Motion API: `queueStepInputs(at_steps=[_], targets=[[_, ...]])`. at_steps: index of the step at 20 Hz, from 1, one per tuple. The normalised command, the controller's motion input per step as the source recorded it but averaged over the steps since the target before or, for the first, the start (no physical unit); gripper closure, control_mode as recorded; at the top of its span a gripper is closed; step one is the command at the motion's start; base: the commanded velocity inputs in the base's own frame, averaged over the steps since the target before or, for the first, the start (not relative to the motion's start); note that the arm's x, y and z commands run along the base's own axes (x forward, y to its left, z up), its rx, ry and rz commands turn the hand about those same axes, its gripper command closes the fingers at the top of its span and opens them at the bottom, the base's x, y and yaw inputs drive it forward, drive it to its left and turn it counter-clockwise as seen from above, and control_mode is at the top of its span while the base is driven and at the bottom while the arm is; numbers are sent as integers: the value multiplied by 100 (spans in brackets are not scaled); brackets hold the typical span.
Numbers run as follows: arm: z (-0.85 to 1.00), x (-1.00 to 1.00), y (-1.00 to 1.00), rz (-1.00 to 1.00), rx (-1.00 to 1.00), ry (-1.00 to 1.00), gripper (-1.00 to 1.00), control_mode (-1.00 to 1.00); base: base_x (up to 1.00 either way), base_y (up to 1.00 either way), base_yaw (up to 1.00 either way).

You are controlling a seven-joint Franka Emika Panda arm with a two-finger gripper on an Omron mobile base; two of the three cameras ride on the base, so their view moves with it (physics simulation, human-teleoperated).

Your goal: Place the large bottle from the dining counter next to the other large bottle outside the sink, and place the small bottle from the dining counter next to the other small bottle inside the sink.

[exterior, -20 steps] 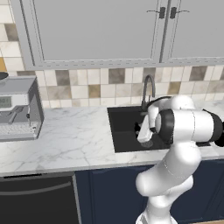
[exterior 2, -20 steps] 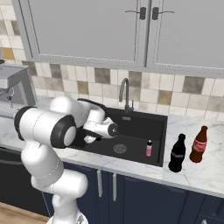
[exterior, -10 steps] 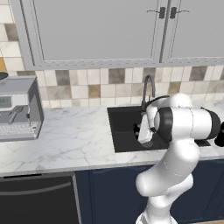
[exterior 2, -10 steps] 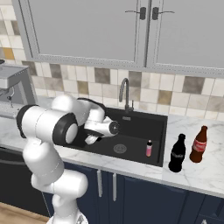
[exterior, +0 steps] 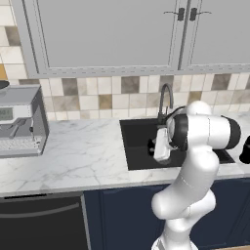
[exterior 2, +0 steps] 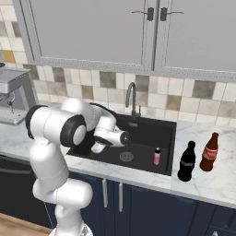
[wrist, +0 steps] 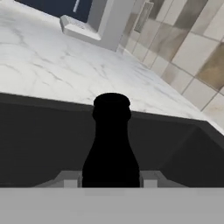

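black against the dark basin, the tiny dark small bottle (wrist: 111, 144) sits clenched between the gripper (wrist: 111, 179) tips at the bottom centre of the hand view. in the right base view the gripper (exterior 2: 98, 148) hangs over the left part of the black rectangular sink (exterior 2: 168, 126), well apart from the tiny pink bottle with dark cap (exterior 2: 157, 156) at centre right. best carry it across low and upright, and release just beside the pink one, not touching.

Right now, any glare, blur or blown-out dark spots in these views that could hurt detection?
Right base view: even flat light, no glare; the large bottle reads nearly featureless black. Hand view: the small bottle is a pure black silhouette against the dark sink wall, edges soft. Left base view: sharp, only faint shadows.
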Motion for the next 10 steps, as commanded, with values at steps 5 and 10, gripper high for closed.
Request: queueStepInputs(at_steps=[5, 10], targets=[[-23, 13, -4, 10, 15, -1, 100, -100, 0, 0, 0], [-18, 27, 0, 8, 1, 0, 100, -100, 0, 0, 0]])
